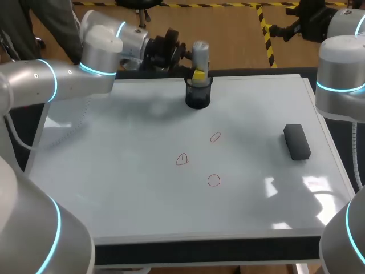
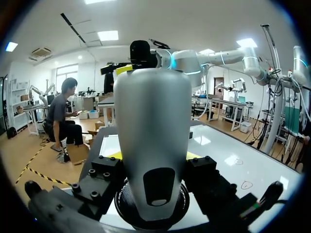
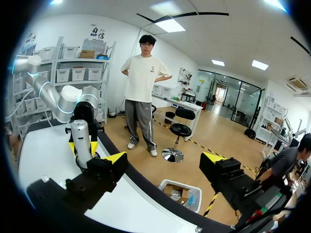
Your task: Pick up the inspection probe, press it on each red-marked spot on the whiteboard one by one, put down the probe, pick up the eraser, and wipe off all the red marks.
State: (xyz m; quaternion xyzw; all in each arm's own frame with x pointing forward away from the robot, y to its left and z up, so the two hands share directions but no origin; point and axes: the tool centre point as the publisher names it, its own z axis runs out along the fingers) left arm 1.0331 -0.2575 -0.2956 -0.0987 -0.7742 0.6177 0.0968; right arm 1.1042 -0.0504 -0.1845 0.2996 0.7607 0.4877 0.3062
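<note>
The grey inspection probe (image 1: pixel 200 54) stood upright in a black cup (image 1: pixel 198 96) at the far middle of the whiteboard (image 1: pixel 114 171), clasped from 2 sides by the left gripper (image 1: pixel 198 74). Nearer, 3 red marks (image 1: pixel 181 159) sat around the board's middle, well apart from the black eraser (image 1: pixel 296 141) at the right. The right gripper (image 3: pixel 163 160) hung by the far right corner, fingers spread wide, holding nothing
</note>
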